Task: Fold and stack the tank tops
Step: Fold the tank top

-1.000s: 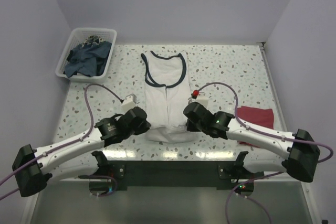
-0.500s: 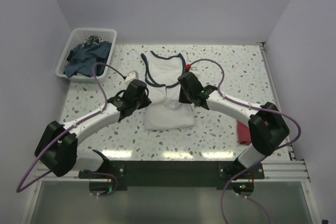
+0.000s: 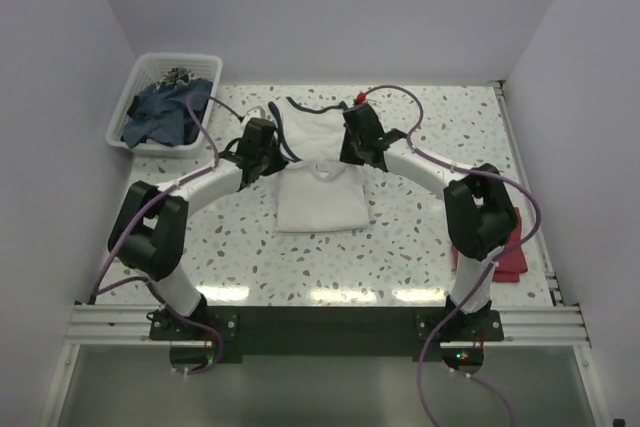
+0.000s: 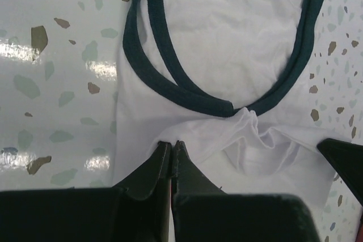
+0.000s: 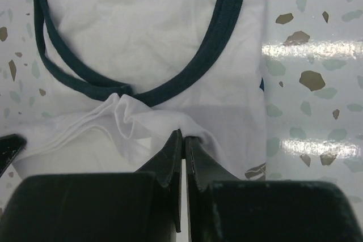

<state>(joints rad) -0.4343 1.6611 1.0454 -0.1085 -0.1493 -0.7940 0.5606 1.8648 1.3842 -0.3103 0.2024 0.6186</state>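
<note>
Speckled table, white tank top hem pinched in left gripper, right gripper

Beyond the black mounting rail, the left arm and right arm are white tubes joined by bulky black joint housings, each trailed by a purple cable. Farthest from the rail, the left gripper and right gripper have glossy black fingers tapering to points, with a red cap beside the right one.

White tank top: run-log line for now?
white tank top: hem folded to neckline | left fingers: shut on hem | right fingers: shut on hem | red tank top: aside, right
</note>
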